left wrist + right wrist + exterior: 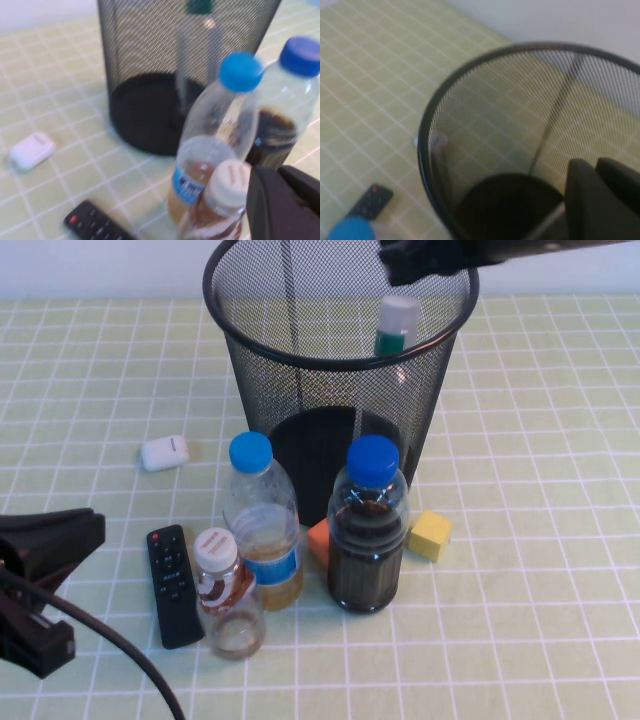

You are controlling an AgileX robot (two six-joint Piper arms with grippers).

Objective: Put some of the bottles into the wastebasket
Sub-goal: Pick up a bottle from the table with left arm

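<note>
The black mesh wastebasket stands at the table's far middle. The tall white-capped, green-labelled bottle is inside it against the right wall, and shows through the mesh in the left wrist view. My right gripper hovers over the rim just above that bottle, apart from its cap, closed. In front of the basket stand a blue-capped bottle of amber liquid, a blue-capped bottle of dark liquid and the short white-capped red-brown-labelled bottle. My left gripper is closed and empty at the near left.
A black remote lies left of the short bottle. A white case lies further back on the left. An orange block and a yellow block sit beside the dark bottle. A green checked cloth covers the table.
</note>
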